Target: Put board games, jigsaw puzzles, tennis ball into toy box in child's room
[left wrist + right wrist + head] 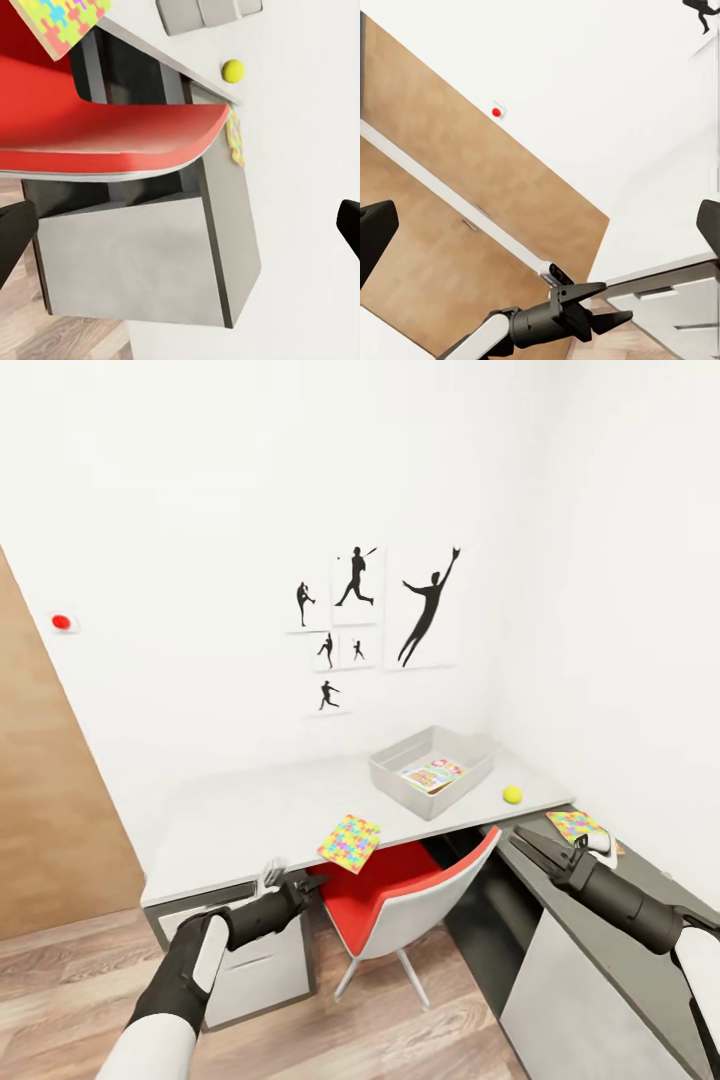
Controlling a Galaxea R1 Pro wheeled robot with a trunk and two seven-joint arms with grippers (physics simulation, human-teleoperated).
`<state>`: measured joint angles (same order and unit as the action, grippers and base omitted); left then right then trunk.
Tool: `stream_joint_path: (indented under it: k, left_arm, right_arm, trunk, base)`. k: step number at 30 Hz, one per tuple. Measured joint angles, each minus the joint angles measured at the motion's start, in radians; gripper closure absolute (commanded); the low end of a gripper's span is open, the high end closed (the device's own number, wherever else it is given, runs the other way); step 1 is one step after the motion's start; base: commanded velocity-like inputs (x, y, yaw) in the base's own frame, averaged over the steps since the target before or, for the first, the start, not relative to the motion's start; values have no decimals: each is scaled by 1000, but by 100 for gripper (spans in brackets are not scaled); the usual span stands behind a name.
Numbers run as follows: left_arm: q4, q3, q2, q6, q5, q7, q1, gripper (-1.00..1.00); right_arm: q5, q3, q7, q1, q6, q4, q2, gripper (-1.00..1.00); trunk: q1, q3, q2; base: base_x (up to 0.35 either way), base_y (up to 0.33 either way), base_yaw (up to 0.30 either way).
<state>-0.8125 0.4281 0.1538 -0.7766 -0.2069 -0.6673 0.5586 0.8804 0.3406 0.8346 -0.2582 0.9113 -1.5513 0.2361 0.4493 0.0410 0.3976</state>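
Grey toy box [385, 769] sits at the tabltop's [240, 810] back, holding 1 board game [432, 773]; the tennis ball [512, 794] lies beside it. Your left end effector [307, 883], open and empty, hangs near 1 jigsaw puzzle [349, 842]. Your right end effector [522, 840], parted and empty, is beside the other puzzle [573, 824].

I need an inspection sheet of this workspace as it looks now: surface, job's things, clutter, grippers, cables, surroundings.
Surface: pale grey table, joined at the corner to a lower dark cabinet.
Job's things: toy box on the table holds one printed board game; tennis ball beside the box; one jigsaw puzzle overhangs the front edge; second jigsaw puzzle on the cabinet.
Clutter: nothing seen.
Grippers: left gripper open and empty; right gripper open and empty, near the second puzzle.
Cables: nothing seen.
Surroundings: red chair under the table, baseball posters, wooden door, plank floor.
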Motion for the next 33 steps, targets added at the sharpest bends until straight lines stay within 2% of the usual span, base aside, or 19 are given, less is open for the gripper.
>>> stream_joint_path:
  k: [8, 14, 19, 22, 27, 33]
  left_arm:
    - [0, 19, 1, -14, -1, 0, 0, -100]
    - [1, 27, 0, -54, -4, 2, 0, -100]
    - [5, 103, -5, -85, -20, 4, 0, -100]
    - [7, 133, -13, -112, -22, 4, 1, -100]
    - [7, 148, -30, -144, -24, 6, 2, -100]
    - [24, 149, -32, -166, -23, 9, 2, -100]
  right_arm:
    - [-4, -1, 0, 0, -1, 3, -1, -100]
    - [-7, -1, 0, 0, -2, 5, 0, -100]
    - [-6, 0, 2, 0, -2, 5, 0, -100]
    - [-6, 0, 2, 0, -2, 5, 0, -100]
    - [-6, 0, 1, 0, -2, 5, 0, -100]
    - [-5, -1, 0, 0, -2, 4, 0, -100]
  trunk:
    - [0, 0, 0]
    - [0, 0, 0]
    - [0, 0, 0]
    - [0, 0, 0]
    - [0, 0, 0]
    - [0, 0, 0]
  base:
    - [1, -64, 0]
    - [0, -4, 0]
    - [0, 0, 0]
    - [0, 0, 0]
    - [0, 0, 0]
    - [-37, -82, 0]
